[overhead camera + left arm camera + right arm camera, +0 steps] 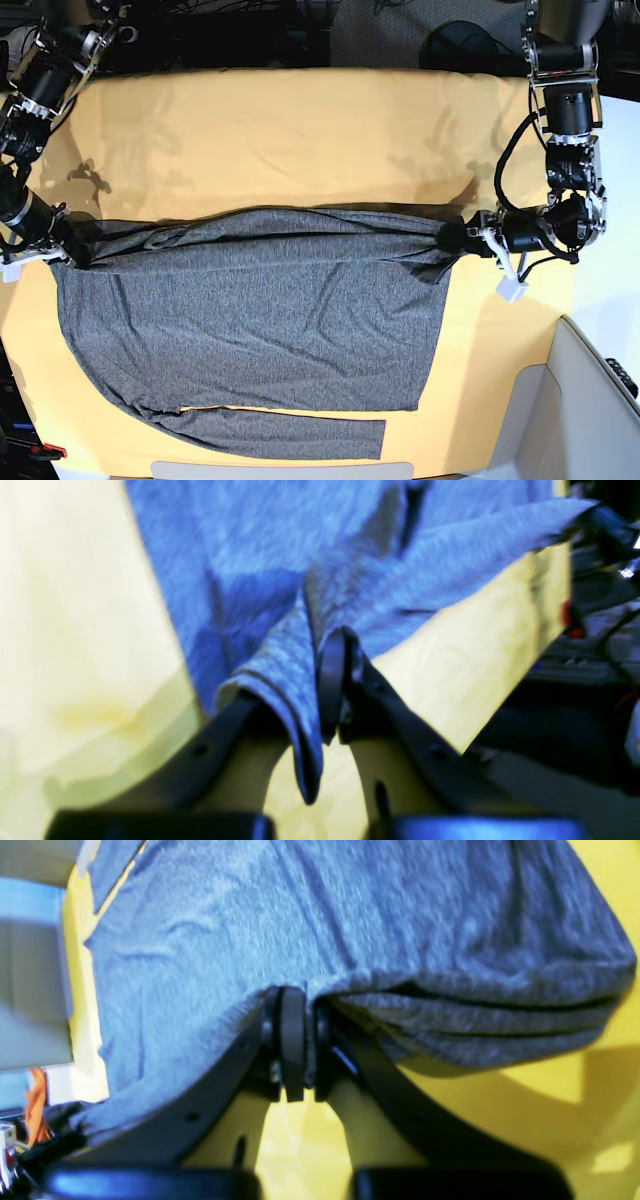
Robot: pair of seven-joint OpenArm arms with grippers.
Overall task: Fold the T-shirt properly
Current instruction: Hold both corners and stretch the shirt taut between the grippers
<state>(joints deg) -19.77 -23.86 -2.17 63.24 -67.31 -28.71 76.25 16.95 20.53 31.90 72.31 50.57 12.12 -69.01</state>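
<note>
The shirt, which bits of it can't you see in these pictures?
- Second sleeve: the base view shows the T-shirt with only one sleeve, along the near edge.
- Neckline: not clear in any view; the folded cloth covers it.
- Cloth pinched in the left gripper and right gripper: their fingers hide it.

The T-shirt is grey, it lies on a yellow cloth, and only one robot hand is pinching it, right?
Not quite. Both are pinching it. In the base view the left gripper and the right gripper each clamp an end of the grey T-shirt, stretched between them on the yellow table cloth.
</note>
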